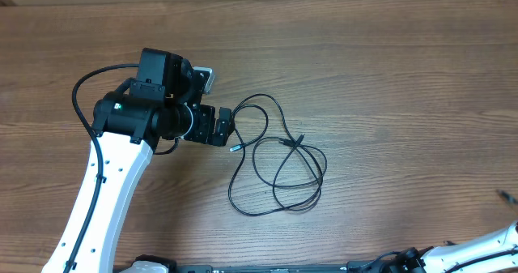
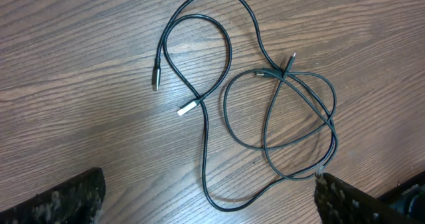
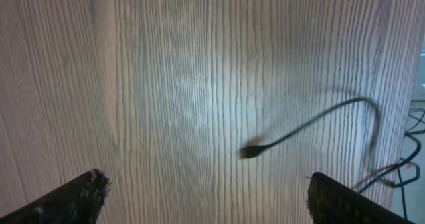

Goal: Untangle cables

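Sprawling in loose overlapping loops, the cables (image 1: 277,155) are seen just right of center in the overhead frame on the wooden table (image 1: 388,78). The left gripper (image 1: 229,134) is parked just beside their left edge, jaws spread wide with nothing held. The right gripper (image 3: 202,179) is also kept wide open and empty at the bottom of its own view, and one blurry thin cord (image 3: 312,121) with a dark plug end is seen right of center.
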Robot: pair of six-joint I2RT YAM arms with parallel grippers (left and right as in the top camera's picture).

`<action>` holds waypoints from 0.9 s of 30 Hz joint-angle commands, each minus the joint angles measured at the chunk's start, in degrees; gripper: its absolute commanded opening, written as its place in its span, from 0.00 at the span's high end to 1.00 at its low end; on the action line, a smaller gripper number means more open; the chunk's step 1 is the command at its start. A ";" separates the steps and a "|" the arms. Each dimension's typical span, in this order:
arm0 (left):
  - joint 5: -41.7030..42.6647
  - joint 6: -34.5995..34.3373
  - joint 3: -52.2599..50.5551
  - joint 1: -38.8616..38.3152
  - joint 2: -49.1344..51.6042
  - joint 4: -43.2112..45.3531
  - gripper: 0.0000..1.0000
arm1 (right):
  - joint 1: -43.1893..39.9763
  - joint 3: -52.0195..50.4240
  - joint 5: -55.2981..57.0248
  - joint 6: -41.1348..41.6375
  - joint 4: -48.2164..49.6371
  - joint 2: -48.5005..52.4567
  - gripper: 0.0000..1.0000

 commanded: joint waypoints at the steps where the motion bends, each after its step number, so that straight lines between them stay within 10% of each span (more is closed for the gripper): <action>1: 0.46 1.29 0.44 0.00 -0.24 0.22 0.00 | -0.26 0.09 -1.46 -1.27 -0.35 -0.46 0.08; 27: 0.46 1.29 0.44 0.00 -0.24 0.22 0.00 | -0.24 0.09 -10.69 -9.68 -1.20 -0.46 0.10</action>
